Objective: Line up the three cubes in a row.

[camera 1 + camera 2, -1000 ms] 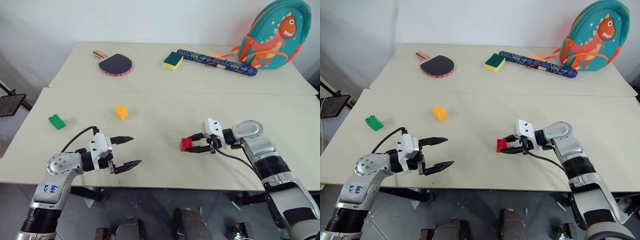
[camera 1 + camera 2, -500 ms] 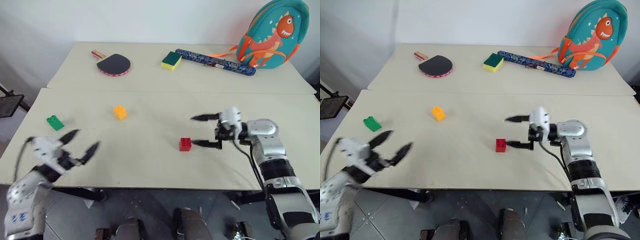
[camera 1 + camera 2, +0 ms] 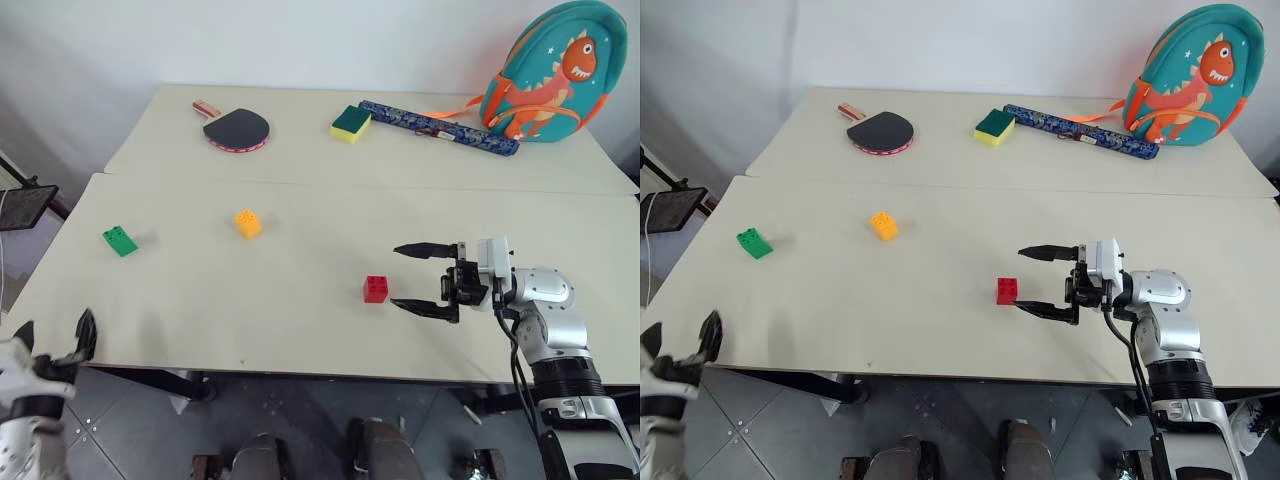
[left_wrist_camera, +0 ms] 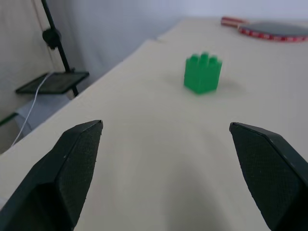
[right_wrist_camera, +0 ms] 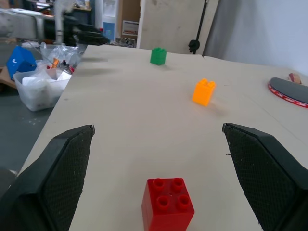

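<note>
1. The red cube [image 3: 376, 289] is sitting free on the front bench [image 3: 300, 330], studs up, near the middle.
2. The right gripper [image 3: 418, 279] is hovering just beside the red cube at its 3 o'clock, its fingers [image 3: 424, 249] spread wide apart, holding nothing and not touching the cube.
3. The orange cube [image 3: 247, 223] is lying well apart from the red one, at about its 10 o'clock.
4. The green cube [image 3: 119, 241] is resting near the bench's left edge, at about 9 o'clock from the orange cube.
5. The left gripper [image 3: 55, 343] is hanging off the bench's front-left corner, at roughly 7 o'clock from the green cube, its fingers [image 4: 72, 163] standing wide apart and empty.
6. A paddle [image 3: 235, 128], a sponge [image 3: 351, 122], a long blue case [image 3: 438, 128] and a backpack [image 3: 555, 72] are lying on the rear bench [image 3: 300, 160].
</note>
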Robot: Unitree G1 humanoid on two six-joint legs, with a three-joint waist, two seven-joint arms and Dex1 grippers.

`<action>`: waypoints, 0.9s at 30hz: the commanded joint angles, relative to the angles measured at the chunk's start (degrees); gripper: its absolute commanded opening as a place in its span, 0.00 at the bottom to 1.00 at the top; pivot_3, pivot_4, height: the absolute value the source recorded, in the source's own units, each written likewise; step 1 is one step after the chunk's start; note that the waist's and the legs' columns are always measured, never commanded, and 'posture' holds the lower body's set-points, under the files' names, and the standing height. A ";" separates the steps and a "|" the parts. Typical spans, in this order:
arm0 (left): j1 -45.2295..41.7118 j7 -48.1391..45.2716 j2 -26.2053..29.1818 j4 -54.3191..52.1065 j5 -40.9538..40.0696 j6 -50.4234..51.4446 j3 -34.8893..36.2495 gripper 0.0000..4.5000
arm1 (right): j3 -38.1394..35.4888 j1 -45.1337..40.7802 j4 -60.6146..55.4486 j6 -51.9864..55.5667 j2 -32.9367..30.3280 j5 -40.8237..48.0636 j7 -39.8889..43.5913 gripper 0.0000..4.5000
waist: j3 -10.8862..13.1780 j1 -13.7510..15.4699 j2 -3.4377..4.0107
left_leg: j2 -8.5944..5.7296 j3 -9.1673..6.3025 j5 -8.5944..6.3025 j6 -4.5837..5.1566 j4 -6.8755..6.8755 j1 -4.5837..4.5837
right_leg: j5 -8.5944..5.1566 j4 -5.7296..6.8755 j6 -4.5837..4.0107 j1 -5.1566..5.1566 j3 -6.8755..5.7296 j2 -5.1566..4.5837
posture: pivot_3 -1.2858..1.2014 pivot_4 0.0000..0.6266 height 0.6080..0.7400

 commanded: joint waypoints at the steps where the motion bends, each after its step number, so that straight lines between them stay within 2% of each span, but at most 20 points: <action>1: -7.80 11.48 -0.58 -2.45 1.68 7.17 -1.04 1.00 | -0.66 -0.87 -1.37 0.40 -0.41 1.45 0.96 0.99 | -0.05 -0.12 -0.07 | 0.00 0.00 0.00 -0.01 0.00 0.01 | 0.00 0.01 0.00 0.00 0.00 0.01 | 0.52 0.24 1.00; 5: -19.70 20.28 1.50 3.85 6.61 14.73 -4.04 1.00 | -0.09 -1.19 -1.23 0.55 -0.20 1.12 0.92 0.99 | -0.05 -0.39 -0.08 | 0.06 0.01 0.03 -0.08 0.00 0.03 | 0.01 0.02 0.01 0.00 -0.06 0.10 | 0.52 0.24 1.00; 10: -30.59 25.13 2.32 15.89 9.63 14.13 -5.59 1.00 | 0.57 -1.47 -1.72 0.50 0.45 0.88 0.37 0.99 | -0.04 -0.41 -0.10 | 0.06 0.06 0.05 -0.09 0.00 0.01 | 0.01 0.03 0.02 0.00 -0.08 0.12 | 0.52 0.24 1.00; 18: -37.06 29.72 2.42 25.97 11.91 11.78 -6.79 1.00 | -0.14 -0.13 -2.80 -0.41 0.88 0.29 -1.92 0.99 | 0.03 -0.21 -0.22 | 0.07 0.05 0.05 -0.10 0.00 -0.07 | 0.03 0.07 0.06 0.00 -0.14 0.14 | 0.52 0.24 1.00; 21: -37.48 29.39 2.81 27.95 12.02 10.91 -7.02 0.88 | -0.40 0.74 -3.18 -1.08 0.89 0.10 -2.87 1.00 | 0.03 -0.18 -0.23 | 0.07 0.04 0.05 -0.10 0.00 -0.06 | 0.04 0.08 0.06 0.00 -0.15 0.13 | 0.52 0.24 1.00; 27: -37.16 27.22 3.89 28.34 11.44 11.70 -7.50 0.48 | -0.31 1.57 -3.59 -1.52 0.71 -0.15 -3.67 1.00 | 0.05 -0.30 -0.26 | 0.07 0.05 0.06 -0.11 0.00 -0.06 | 0.04 0.08 0.07 0.00 -0.14 0.15 | 0.52 0.24 1.00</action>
